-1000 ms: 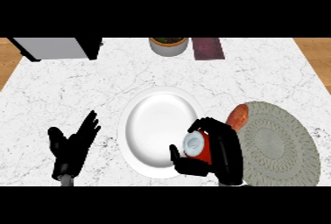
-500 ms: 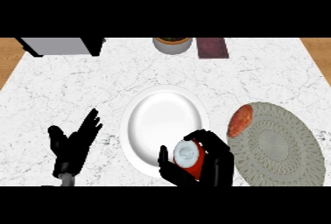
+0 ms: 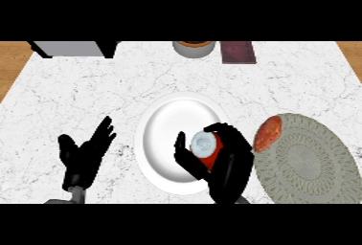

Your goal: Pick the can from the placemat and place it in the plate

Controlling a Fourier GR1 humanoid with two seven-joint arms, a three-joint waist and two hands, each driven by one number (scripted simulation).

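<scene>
A red can [image 3: 206, 148] with a pale round top is held tilted over the right part of the white plate [image 3: 170, 129]. My right hand [image 3: 228, 165] is shut on it, thumb on the left and fingers curled over its right side. The round grey-green placemat [image 3: 304, 160] lies right of the plate, and a reddish-brown round object [image 3: 268, 134] rests on its left edge. My left hand [image 3: 83, 155] rests open at the lower left, fingers up, off the plate.
At the back edge of the marble counter stand a grey appliance [image 3: 71, 48], a grey plant pot and a dark red box [image 3: 237, 51]. Wooden floor shows beyond both side edges.
My right hand has carried the can leftward from the placemat's edge to above the plate, now a little farther in. The left hand has stayed still.
</scene>
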